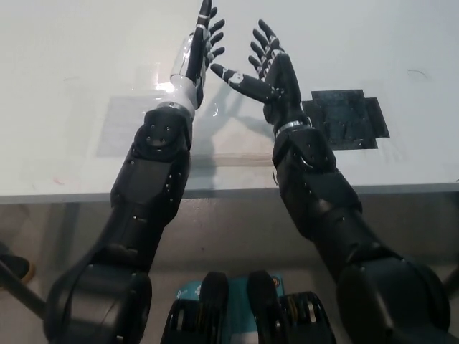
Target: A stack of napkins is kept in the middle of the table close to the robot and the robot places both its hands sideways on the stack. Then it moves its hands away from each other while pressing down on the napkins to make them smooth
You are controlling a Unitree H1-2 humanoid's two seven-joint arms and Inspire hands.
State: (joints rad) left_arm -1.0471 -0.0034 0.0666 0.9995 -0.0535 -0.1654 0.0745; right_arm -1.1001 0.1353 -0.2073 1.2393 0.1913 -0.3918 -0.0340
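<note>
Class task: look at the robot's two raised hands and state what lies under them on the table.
Under the left hand and right hand lies the pale napkin stack; the arms cover its left and right ends.

Your napkins (237,159) sit in the middle of the frame, a flat, pale, whitish stack lying on the table near its front edge. You see mostly the near edge, a light strip running left to right between the two forearms. The arms cover much of the stack, so its top surface is hard to judge.
</note>
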